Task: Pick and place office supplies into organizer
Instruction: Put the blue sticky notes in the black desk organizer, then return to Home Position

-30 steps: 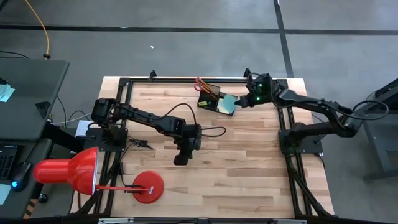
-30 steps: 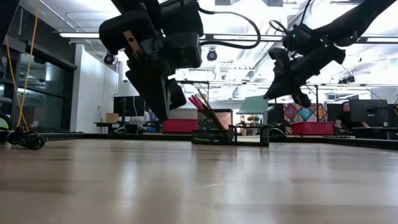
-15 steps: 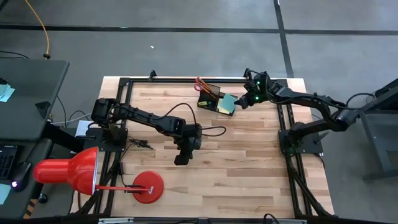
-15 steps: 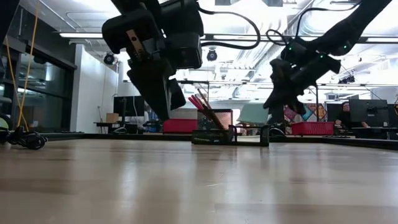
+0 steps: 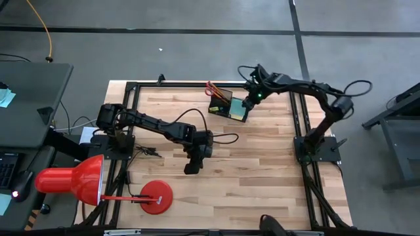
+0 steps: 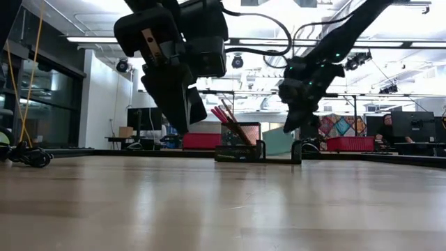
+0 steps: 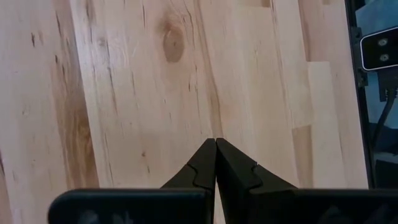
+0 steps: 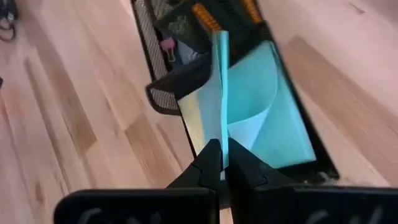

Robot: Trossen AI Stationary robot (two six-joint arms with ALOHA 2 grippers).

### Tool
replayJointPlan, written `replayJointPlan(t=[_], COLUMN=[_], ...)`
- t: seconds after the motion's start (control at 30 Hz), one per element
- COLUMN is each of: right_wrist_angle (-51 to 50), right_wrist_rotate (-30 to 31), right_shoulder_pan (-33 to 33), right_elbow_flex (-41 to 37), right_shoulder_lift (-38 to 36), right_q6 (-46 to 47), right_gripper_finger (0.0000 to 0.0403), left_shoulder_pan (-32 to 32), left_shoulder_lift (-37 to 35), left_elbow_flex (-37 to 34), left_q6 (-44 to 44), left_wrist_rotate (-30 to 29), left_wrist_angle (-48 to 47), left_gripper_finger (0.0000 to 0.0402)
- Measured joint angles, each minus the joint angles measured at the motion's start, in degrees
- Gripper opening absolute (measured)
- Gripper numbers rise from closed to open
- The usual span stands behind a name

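We are reading the right tool (image 8: 222, 163) as the one at work: its fingers are pressed together on the edge of a blue sticky-note sheet (image 8: 273, 118), which is curling away from the tips. The sheet is hanging directly over the lower tray compartment of the organizer (image 5: 229, 105), so the thing lies straight ahead of and just below the tool, not off to either side. The tray's long side is running roughly in line with the fingers in the wrist view, and the sheet is standing on edge rather than flat. We are judging that the coming move turns on this: the sheet needs to settle down into the tray, so the tool has to lower or tip before letting go.

Farther out, the taller pen compartment is sitting just beyond the tray, with orange pencils (image 8: 205, 17) and red handles (image 6: 224, 116) standing in it.

The left tool (image 7: 216, 163) is hanging pinched together on nothing over bare table (image 5: 262, 177) near the middle, well apart from the organizer; the right arm is plainly nearer.
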Motion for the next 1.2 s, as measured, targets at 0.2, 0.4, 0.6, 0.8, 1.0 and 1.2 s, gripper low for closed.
replayJointPlan(t=[0.2,0.4,0.6,0.8,1.0,1.2], right_wrist_angle=[-2.3,-1.96,-3.57,-5.37,-1.5,4.44], right_wrist_rotate=[-0.63,-0.16,3.84,5.43,5.25,-7.73], right_shoulder_pan=[-0.02,0.3,1.48,1.69,2.8,6.17], right_elbow_flex=[2.33,2.33,2.33,2.31,2.29,2.29], right_shoulder_lift=[2.31,2.29,2.29,2.24,-0.18,-6.24], right_q6=[-1.69,-1.74,-0.24,3.16,7.17,10.51], right_gripper_finger=[0.0,0.0027,0.0133,0.0233,0.0251,0.0252], left_shoulder_pan=[0.0,0.02,0.02,0.04,0.04,1.92], left_shoulder_lift=[0.0,0.0,0.0,0.0,0.0,-1.16], left_elbow_flex=[0.0,0.0,0.0,0.0,0.0,-0.13], left_q6=[0.0,0.07,0.16,0.39,0.36,-2.58], left_wrist_rotate=[-0.04,-0.1,-0.04,-0.5,-1.86,-3.33], left_wrist_angle=[0.09,1.14,1.97,2.27,4.76,9.07], left_gripper_finger=[0.0001,0.0001,0.0001,0.0001,0.0001,0.0001])
